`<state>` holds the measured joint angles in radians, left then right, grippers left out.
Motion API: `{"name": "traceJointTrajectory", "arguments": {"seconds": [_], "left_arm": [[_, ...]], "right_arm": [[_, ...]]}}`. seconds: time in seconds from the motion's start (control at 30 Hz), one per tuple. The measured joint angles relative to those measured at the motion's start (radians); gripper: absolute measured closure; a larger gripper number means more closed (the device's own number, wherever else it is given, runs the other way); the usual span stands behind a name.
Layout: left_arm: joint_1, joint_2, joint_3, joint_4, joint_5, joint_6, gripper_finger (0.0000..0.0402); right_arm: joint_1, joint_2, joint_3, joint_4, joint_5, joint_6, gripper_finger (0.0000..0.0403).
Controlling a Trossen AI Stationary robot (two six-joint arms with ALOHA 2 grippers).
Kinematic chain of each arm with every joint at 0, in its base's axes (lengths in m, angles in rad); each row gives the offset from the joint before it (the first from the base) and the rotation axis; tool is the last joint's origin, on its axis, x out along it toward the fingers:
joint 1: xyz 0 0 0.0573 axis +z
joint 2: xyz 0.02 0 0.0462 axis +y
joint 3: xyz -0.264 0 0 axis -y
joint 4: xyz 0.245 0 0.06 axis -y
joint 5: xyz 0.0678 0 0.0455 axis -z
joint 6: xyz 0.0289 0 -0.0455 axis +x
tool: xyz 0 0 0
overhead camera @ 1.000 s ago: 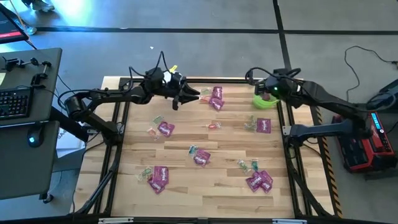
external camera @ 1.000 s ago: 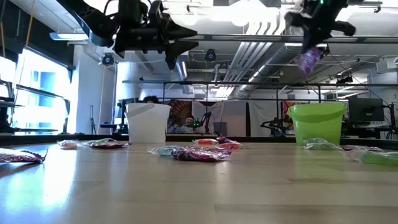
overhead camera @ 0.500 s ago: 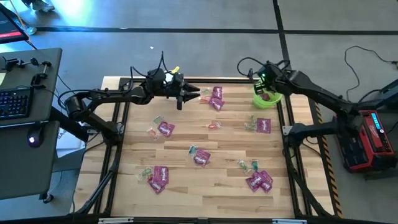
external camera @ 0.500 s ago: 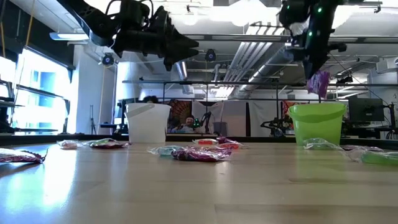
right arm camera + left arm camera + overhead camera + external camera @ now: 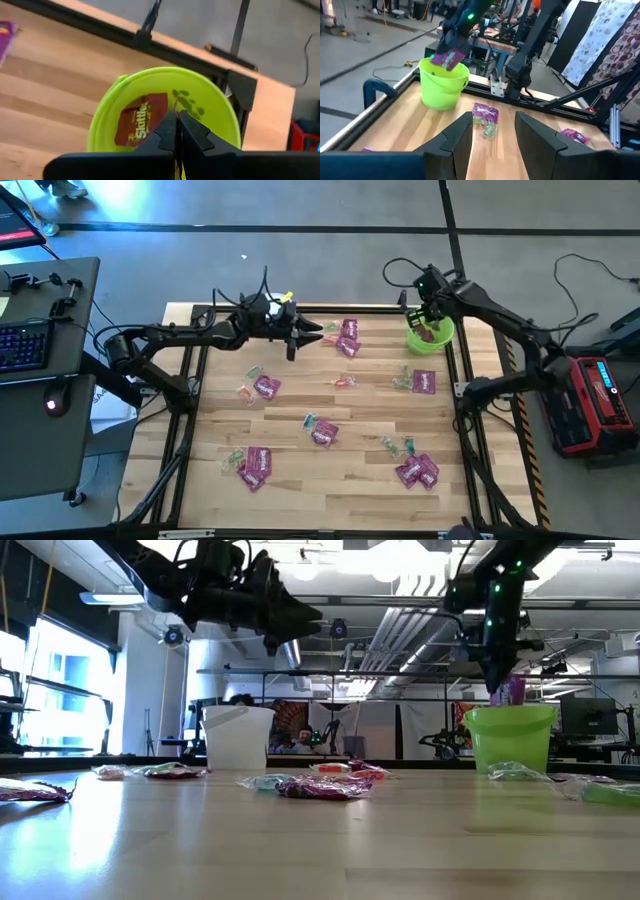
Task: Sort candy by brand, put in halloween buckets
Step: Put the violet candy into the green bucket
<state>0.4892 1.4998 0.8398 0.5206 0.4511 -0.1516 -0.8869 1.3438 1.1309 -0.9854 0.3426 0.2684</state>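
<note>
Right gripper (image 5: 497, 690): poised directly above the lime green bucket (image 5: 429, 335) at the far right corner of the table (image 5: 330, 470); fingers pressed together on a magenta packet (image 5: 448, 58), which hangs at the bucket's rim in the low and left wrist views; in the right wrist view a dark red Skittles packet (image 5: 140, 120) lies inside the bucket below the fingertips (whether this is the gripped piece or one already resting inside cannot be told).

Left gripper (image 5: 297, 338): raised above the far left part of the table, pointing toward the green bucket; fingers (image 5: 455, 142) parted about halfway with nothing between them.

White bucket (image 5: 238, 738): seen in the low view at the far edge; hidden under the left arm in the high view.

Candy, loose on the table: a pair of magenta packets (image 5: 347, 337) near the far edge between the two grippers; one (image 5: 424, 381) just in front of the green bucket with clear-wrapped pieces beside it; one (image 5: 265, 387) left of centre; one (image 5: 323, 434) at centre; a cluster (image 5: 252, 465) near left; a cluster (image 5: 416, 471) near right; a small red piece (image 5: 343, 383) mid-table.
</note>
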Motion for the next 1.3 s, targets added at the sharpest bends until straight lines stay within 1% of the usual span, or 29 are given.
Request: {"name": "traceJointTrajectory", "arguments": {"seconds": [0.1,0.17,0.27,0.37,0.43,0.5,0.53,0.57,0.63,0.7,0.77,0.8,0.83,0.9,0.97,1.07,1.13,1.2,1.3], "left_arm": [[-0.002,0.0,0.0,0.015,-0.021,0.038,0.0261],[-0.001,0.0,0.0,0.015,-0.033,0.022,0.0261],[-0.001,0.0,0.0,-0.008,-0.017,0.008,0.0261],[-0.001,-0.001,0.0,-0.06,0.012,0.058,0.0261],[-0.001,0.0,0.0,-0.103,0.012,0.087,0.0261],[-0.003,0.0,0.0,-0.118,-0.011,0.091,0.0261],[-0.006,0.0,0.0,-0.117,-0.018,0.085,0.0263],[-0.006,0.0,0.0,-0.114,-0.017,0.083,0.0266],[-0.006,-0.002,0.0,-0.102,-0.017,0.084,0.0276],[-0.004,-0.007,0.0,-0.103,-0.019,0.084,0.0293],[-0.003,-0.007,0.0,-0.103,-0.039,0.084,0.0314],[-0.003,-0.007,0.0,-0.106,-0.045,0.084,0.0325],[-0.003,-0.007,0.0,-0.11,-0.046,0.084,0.0337],[-0.006,-0.007,0.0,-0.109,-0.047,0.084,0.0358],[-0.012,-0.007,0.0,-0.11,-0.056,0.077,0.0377],[-0.022,-0.007,0.0,-0.116,-0.08,0.075,0.0396],[-0.022,-0.007,0.0,-0.123,-0.081,0.058,0.04],[-0.024,-0.007,0.0,-0.124,-0.095,0.045,0.0399],[-0.033,-0.007,0.0,-0.124,-0.173,0.04,0.0399]], "right_arm": [[-0.008,0.034,0.0,-0.028,-0.014,0.039,0.04],[-0.007,0.058,0.0,-0.024,-0.021,0.02,0.0388],[-0.007,0.079,0.0,-0.036,-0.036,-0.007,0.0351],[0.01,0.076,0.0,-0.054,-0.03,-0.008,0.03],[0.021,0.061,0.009,-0.074,-0.03,-0.019,0.0269],[0.028,0.046,0.05,-0.128,-0.037,-0.014,0.0252],[0.033,0.035,0.072,-0.163,-0.037,-0.009,0.025],[0.044,0.02,0.094,-0.202,-0.037,0.0,0.0253],[0.076,-0.022,0.128,-0.242,-0.04,0.028,0.0274],[0.13,-0.079,0.13,-0.258,-0.082,0.071,0.0314],[0.204,-0.148,0.094,-0.248,-0.116,0.133,0.0366],[0.247,-0.186,0.068,-0.239,-0.135,0.166,0.0384],[0.293,-0.221,0.041,-0.228,-0.16,0.202,0.0392],[0.393,-0.289,-0.017,-0.203,-0.206,0.291,0.0386],[0.504,-0.351,-0.082,-0.178,-0.217,0.378,0.0387],[0.663,-0.439,-0.185,-0.112,-0.225,0.49,0.04],[0.764,-0.485,-0.251,-0.067,-0.276,0.556,0.0398],[0.858,-0.517,-0.305,-0.051,-0.354,0.606,0.0397],[1.014,-0.54,-0.368,-0.051,-0.438,0.656,0.0396]]}}
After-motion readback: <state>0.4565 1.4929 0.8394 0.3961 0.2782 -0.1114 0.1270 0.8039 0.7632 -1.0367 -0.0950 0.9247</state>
